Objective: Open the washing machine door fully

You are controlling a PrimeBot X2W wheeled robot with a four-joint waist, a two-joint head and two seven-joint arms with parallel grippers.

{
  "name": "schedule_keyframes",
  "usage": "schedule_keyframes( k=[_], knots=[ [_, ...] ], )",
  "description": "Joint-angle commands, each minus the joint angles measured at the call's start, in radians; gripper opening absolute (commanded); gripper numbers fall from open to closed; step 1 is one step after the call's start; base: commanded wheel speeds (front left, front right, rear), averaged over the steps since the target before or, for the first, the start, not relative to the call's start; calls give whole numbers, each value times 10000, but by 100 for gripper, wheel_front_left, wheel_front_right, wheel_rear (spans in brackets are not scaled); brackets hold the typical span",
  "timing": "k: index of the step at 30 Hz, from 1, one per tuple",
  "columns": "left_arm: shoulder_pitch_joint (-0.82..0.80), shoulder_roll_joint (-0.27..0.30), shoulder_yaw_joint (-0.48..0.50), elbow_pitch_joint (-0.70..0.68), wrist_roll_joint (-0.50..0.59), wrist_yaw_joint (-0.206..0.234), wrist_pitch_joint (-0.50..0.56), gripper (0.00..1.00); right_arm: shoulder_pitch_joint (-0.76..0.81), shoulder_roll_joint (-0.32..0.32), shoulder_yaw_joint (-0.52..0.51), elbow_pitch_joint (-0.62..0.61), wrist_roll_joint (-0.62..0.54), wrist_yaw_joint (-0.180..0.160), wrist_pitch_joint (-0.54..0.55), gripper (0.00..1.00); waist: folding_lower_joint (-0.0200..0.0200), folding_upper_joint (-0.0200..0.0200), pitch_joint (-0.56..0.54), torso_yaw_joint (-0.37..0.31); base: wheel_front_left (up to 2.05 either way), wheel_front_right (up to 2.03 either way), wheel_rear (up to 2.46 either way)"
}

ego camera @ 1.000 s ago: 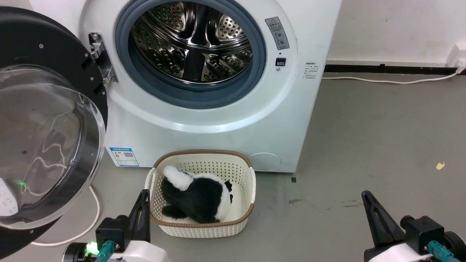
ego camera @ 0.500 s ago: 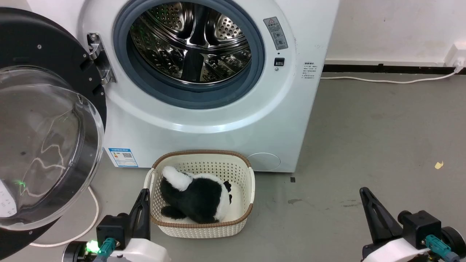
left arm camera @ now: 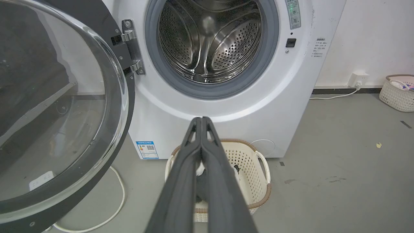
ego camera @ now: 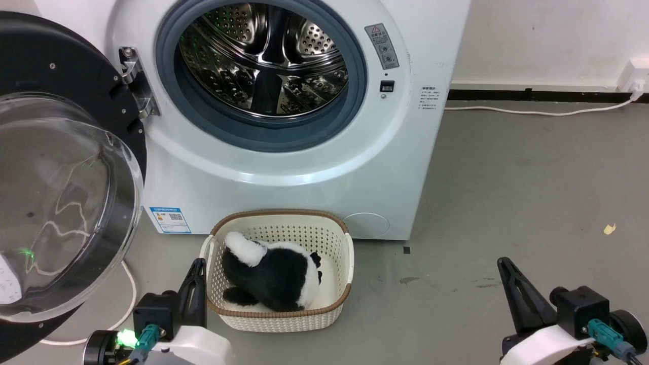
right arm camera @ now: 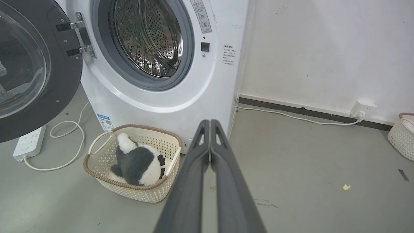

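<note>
The white washing machine (ego camera: 304, 167) (left arm camera: 226, 106) (right arm camera: 181, 97) stands ahead with its steel drum exposed. Its round black washing machine door (ego camera: 56, 71) (left arm camera: 100, 19) (right arm camera: 61, 74) is swung wide to the left on a metal hinge (ego camera: 134, 81), the clear glass bowl bulging toward me. My left gripper (ego camera: 197, 266) (left arm camera: 201, 119) is shut and holds nothing, low beside the basket's left rim. My right gripper (ego camera: 503, 263) (right arm camera: 210, 122) is shut and holds nothing, over the floor at the lower right, well away from the door.
A cream basket (ego camera: 334, 238) (right arm camera: 97, 168) with a black-and-white plush toy (ego camera: 274, 276) sits on the floor before the machine. A white cable (ego camera: 129, 294) and power strip (right arm camera: 27, 144) lie under the door. Another basket (left arm camera: 397, 94) stands by the right wall.
The whole head view has shifted slightly, so the camera moved. Both grippers sit a little higher in the picture. The door stands as before.
</note>
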Motion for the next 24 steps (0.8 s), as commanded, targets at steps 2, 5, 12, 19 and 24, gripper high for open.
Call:
schedule_keyframes(
  k=[2, 5, 12, 19, 24],
  knots=[
    [-122, -64, 110, -46, 132, -75, 90, 0, -135, 17, 33, 15, -91, 7, 79, 0, 1, 0, 0, -8, 0, 0, 0],
    [-135, -93, 162, -56, 190, -111, 143, 0, -163, 18, 47, 15, -100, 7, 140, 0, 1, 0, -1, -17, 0, 0, 0],
    [-168, -161, 283, -78, 324, -193, 267, 0, -228, 19, 79, 17, -122, 7, 284, 0, 1, 0, -3, -38, 0, 0, 0],
    [-200, -229, 404, -100, 458, -275, 390, 0, -292, 20, 111, 18, -144, 8, 428, 0, 1, 0, -4, -59, 0, 0, 0],
    [-212, -256, 452, -108, 511, -308, 438, 0, -318, 20, 124, 18, -152, 8, 484, 0, 1, 0, -5, -67, 0, 0, 0]
  ],
)
